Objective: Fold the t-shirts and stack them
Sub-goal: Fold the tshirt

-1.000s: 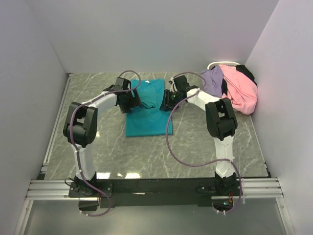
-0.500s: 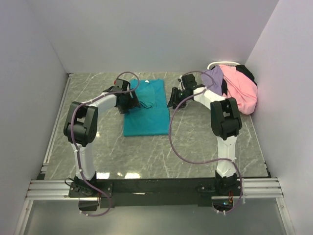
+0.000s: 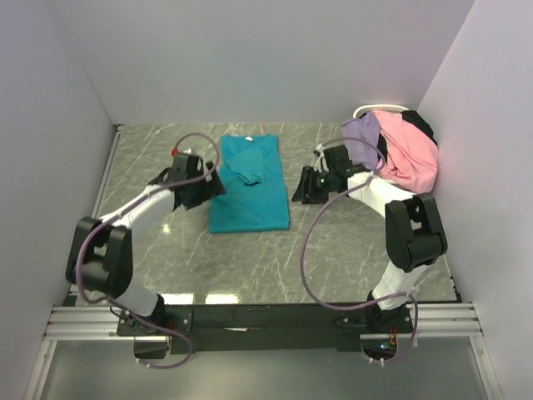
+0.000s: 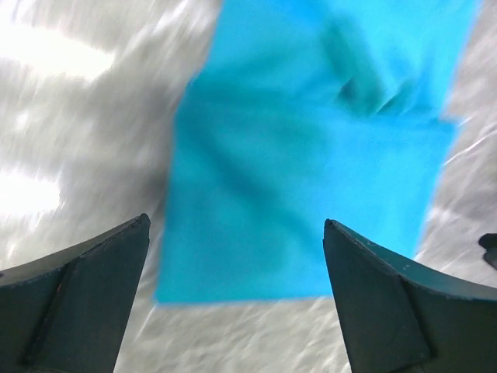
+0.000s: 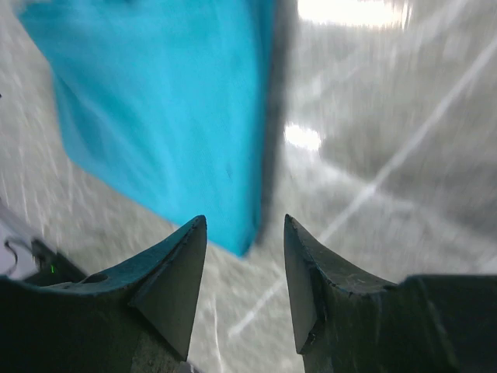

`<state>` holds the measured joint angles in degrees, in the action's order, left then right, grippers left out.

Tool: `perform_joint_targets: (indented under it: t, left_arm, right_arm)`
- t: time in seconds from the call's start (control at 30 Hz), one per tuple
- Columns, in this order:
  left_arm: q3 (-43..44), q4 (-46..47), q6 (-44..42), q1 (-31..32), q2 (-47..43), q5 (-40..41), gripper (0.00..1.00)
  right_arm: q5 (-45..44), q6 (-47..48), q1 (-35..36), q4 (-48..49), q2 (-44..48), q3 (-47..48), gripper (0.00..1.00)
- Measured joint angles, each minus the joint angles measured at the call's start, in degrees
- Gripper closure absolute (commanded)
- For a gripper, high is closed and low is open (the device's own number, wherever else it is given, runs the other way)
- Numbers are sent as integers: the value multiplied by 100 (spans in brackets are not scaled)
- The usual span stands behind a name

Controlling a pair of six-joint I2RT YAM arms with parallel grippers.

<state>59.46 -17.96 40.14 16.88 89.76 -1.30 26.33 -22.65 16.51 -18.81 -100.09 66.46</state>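
1. On the left side of the table [image 3: 333,246], the left claw [image 3: 208,188] hangs low, just beside the left edge of the teal t-shirt [image 3: 250,187]. In the left wrist view its fingers [image 4: 78,299] stand wide apart and nothing is between them; the left claw [image 4: 237,311] holds nothing.
2. At the middle of the table, the teal t-shirt lies flat in a shape close to a rectangle, with its long side going away from the arms. A smaller folded part rests on its far half. The left wrist view is blurred, but the teal t-shirt [image 4: 311,171] fills most of it.
3. To the right of the shirt, the right claw [image 3: 303,186] is near the shirt's right edge and apart from it. In the right wrist view, the right claw [image 5: 243,225] is partly open and empty; the teal t-shirt [image 5: 155,101] shows beyond the fingers.
4. At the far right corner, a lavender t-shirt [image 3: 362,137], a pink t-shirt [image 3: 410,160] and a black t-shirt [image 3: 421,125] are heaped over a white basket [image 3: 379,108].
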Motion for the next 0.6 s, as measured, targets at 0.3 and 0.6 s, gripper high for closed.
perform_joint_targets:
  t: [0.3,0.6]
  left_arm:
    - [-1893,564,278,-9,-756,-63,1]
    - [-2299,1493,459,-20,-826,-435,2]
  right_arm:
    - [474,-188,0,444,118,-1261,48]
    - [894,-433,0,1113,94,-1530,48]
